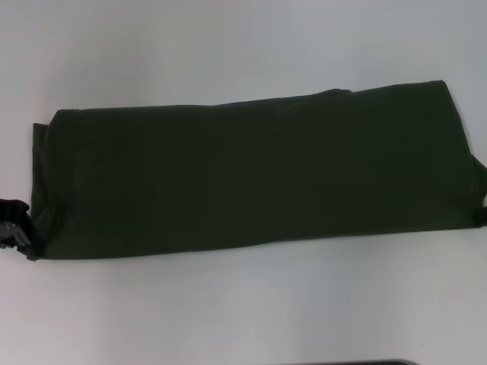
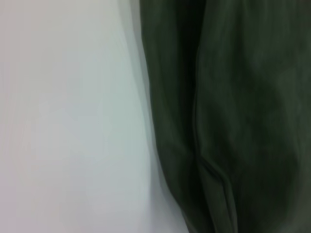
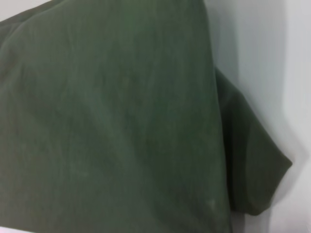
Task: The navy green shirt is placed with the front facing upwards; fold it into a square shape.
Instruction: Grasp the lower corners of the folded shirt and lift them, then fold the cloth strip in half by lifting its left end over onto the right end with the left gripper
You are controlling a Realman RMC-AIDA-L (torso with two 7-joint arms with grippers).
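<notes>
Though partly cropped, shirt (image 1: 251,175) folded lengthwise

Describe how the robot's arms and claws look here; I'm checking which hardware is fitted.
Very little of them shows. In the head view, only a sliver of the left claw appears at the frame's edge beside the navy green shirt: dark, reddish-black housing above a small grey metallic part. At the opposite edge, a thin dark strip may be the right claw. No cables or markings are visible; both wrist views show only fabric and table.

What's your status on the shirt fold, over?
Left gripper at the shirt's left end, near edge; fingers unreadable. Right gripper mostly out of view. Navy green shirt lying as a long folded band, not yet square. Nothing in the way.
</notes>
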